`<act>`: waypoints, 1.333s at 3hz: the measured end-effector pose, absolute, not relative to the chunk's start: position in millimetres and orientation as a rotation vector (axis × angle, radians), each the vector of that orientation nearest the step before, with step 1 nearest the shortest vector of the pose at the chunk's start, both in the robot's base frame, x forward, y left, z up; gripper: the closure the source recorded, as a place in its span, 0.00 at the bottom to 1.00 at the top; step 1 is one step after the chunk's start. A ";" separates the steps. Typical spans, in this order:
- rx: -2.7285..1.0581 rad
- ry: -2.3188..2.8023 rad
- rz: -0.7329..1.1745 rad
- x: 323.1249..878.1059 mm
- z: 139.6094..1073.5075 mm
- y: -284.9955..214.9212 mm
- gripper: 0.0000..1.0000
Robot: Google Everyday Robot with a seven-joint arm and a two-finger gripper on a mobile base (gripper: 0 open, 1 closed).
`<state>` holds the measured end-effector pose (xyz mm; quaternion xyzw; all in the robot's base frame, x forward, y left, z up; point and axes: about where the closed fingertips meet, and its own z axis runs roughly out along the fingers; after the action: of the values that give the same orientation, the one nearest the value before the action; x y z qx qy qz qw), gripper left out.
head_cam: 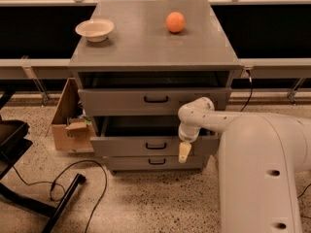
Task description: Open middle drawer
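Observation:
The grey cabinet (pixel 146 47) has three drawers. The middle drawer (pixel 124 146) stands pulled partly out, with a dark opening above its front and a small black bar handle (pixel 156 145) at centre. My gripper (pixel 183 152) points down in front of that drawer's front, just right of the handle, on the end of my white arm (pixel 204 116). The taller top drawer (pixel 112 101) with a wider handle sits above. The shallow bottom drawer (pixel 129 163) sits below and looks closed.
A white bowl (pixel 95 29) and an orange (pixel 175 22) sit on the cabinet top. A cardboard box (pixel 65 127) stands on the floor at the cabinet's left. A black cable (pixel 73 178) and a black stand (pixel 12 144) lie at lower left. My white body (pixel 265 178) fills the lower right.

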<state>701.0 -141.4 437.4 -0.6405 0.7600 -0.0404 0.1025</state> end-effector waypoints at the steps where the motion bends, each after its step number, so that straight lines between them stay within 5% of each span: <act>1: -1.891 2.239 -0.096 702.0 435.2 -141.0 0.00; 2: -1.921 2.242 -0.025 678.9 425.6 -129.6 0.13; 4: -1.974 2.274 0.062 624.6 433.2 -117.5 0.61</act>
<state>624.6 -117.5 433.2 -0.6540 0.7534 0.0206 0.0649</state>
